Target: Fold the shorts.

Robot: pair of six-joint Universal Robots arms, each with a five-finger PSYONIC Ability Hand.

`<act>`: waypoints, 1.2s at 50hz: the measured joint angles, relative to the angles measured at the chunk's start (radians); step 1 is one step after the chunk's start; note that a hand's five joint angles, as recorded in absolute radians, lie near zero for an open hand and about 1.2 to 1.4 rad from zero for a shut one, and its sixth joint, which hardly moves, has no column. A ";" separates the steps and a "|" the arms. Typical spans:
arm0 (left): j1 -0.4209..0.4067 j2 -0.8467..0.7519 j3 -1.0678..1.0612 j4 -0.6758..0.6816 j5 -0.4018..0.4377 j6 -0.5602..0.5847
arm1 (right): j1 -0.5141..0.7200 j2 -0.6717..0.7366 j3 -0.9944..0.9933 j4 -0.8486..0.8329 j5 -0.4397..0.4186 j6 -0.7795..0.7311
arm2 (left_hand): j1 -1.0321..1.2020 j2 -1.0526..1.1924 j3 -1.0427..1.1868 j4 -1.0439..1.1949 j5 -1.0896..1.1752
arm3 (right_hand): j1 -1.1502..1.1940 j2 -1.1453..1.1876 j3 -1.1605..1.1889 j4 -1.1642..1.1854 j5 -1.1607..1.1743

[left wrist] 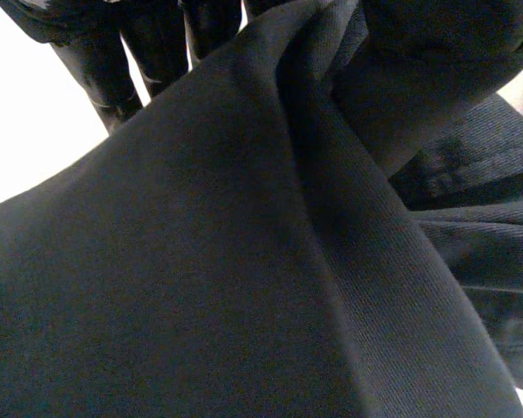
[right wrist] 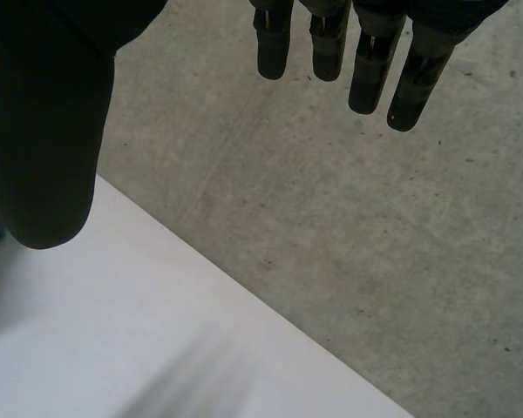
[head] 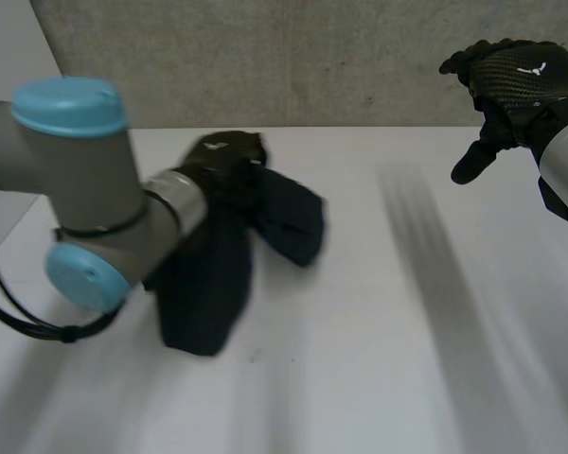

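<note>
The dark navy shorts are bunched up left of the table's middle, one part trailing toward me and another spreading to the right. At the far end of the bunch my left hand is shut on the cloth. In the left wrist view the shorts fall in folds from the palm, the fingers behind the cloth and the thumb pressed over a fold. My right hand is raised at the far right near the wall, open and empty. Its fingers hang straight in the right wrist view.
A grey concrete wall stands right behind the white table, and the table's back edge runs under my right hand. My left arm's elbow looms over the table's left part.
</note>
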 measured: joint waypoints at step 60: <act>-0.154 0.272 -0.622 -0.036 -0.310 -0.128 | -0.045 0.324 0.285 -0.096 -0.291 -0.199 | -0.722 -0.844 -0.840 -0.845 -0.799 | 0.398 0.473 0.433 0.410 0.388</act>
